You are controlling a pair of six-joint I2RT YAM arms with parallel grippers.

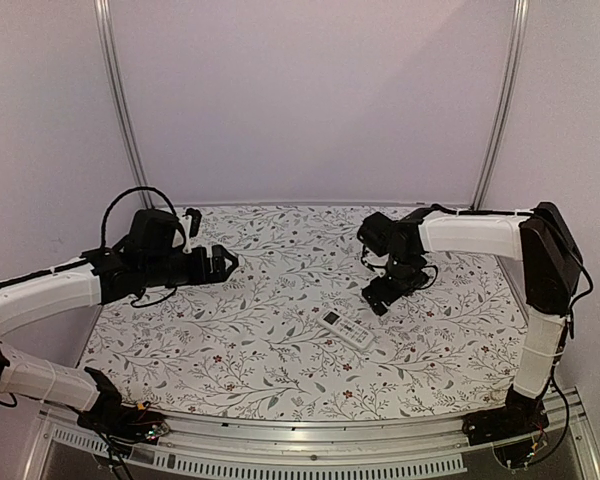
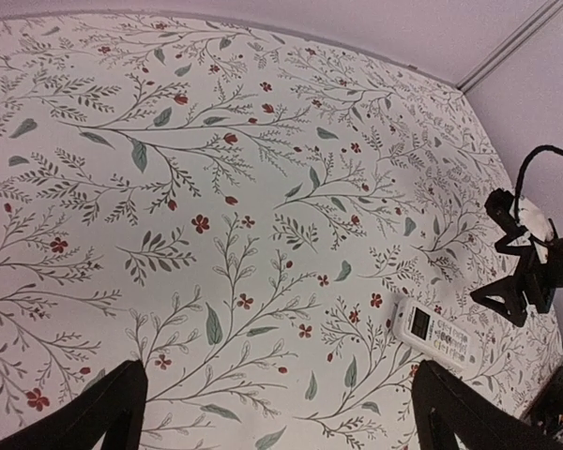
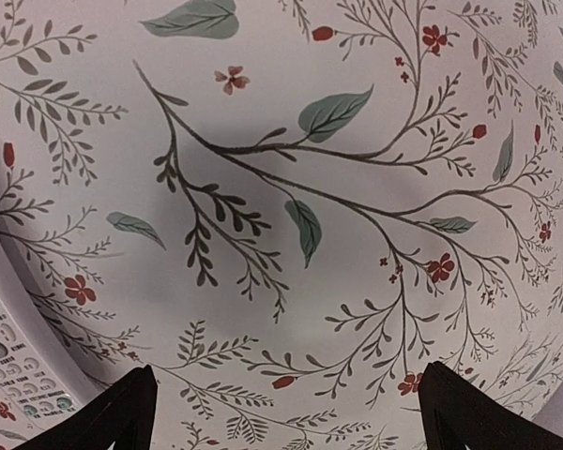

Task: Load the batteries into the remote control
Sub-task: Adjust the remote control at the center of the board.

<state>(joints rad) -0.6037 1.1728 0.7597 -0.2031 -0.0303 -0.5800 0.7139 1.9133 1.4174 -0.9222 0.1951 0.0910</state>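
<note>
White oblong remote control [image 1: 345, 329] flat and face up on floral-cloth surface [image 1: 280, 370], lying on a diagonal. Small grey screen at one end, rows of btns along the rest, per left wrist view. Right gripper [image 1: 377, 297] just beyond remote's far end, low over cloth, fingers spread wide w/ nothing between; remote's btn rows at lower-left edge of its wrist view. Left gripper [image 1: 225, 261] well apart to remote's left, likewise spread wide, empty.

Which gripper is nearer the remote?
The right gripper, open just past the remote control; the left gripper hovers much farther away.
</note>
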